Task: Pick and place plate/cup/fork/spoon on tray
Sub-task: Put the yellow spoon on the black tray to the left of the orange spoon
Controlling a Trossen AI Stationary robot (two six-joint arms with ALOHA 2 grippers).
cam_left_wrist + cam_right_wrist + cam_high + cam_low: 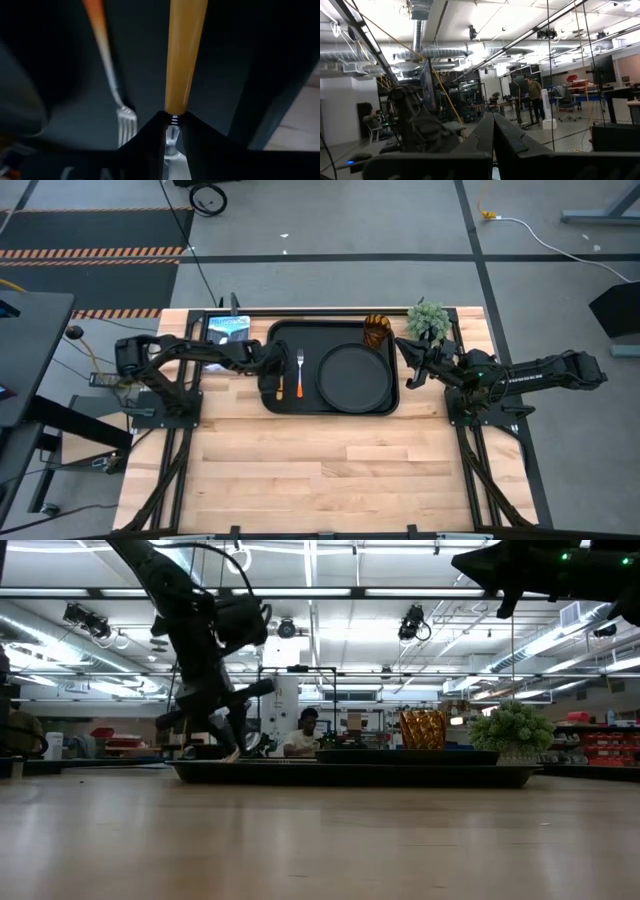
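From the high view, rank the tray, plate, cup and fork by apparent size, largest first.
1. Tray
2. Plate, lying inside the tray
3. Cup
4. Fork

The cup looks bigger than the fork: the fork is longer but thin, the cup shorter but wider.

— What sits on my tabletop (330,470) beyond the job?
— A small green potted plant (428,319) at the far right corner, and a picture book or magazine at the far left.
— And beyond?
— A seated person (303,733) in the room.
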